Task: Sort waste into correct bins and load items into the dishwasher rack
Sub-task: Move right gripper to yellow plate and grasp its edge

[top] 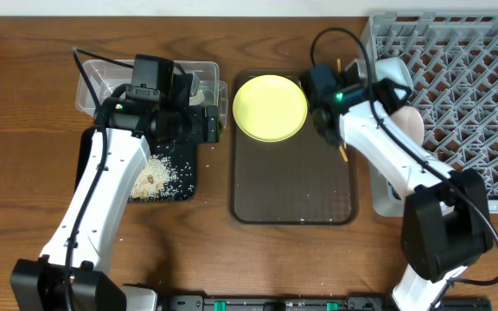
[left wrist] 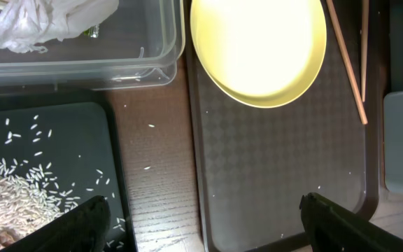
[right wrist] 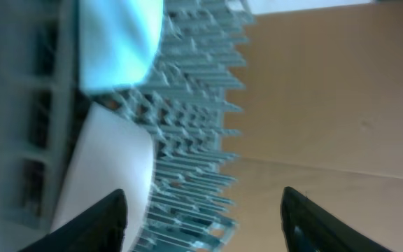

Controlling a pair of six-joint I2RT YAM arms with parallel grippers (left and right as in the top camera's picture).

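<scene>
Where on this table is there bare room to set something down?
The lower half of the brown tray, below the yellow plate, is bare. So is the wood table left of the clear tub, and the front strip below both trays. It is crowded around the tub, the rice-strewn black tray and the rack.
</scene>
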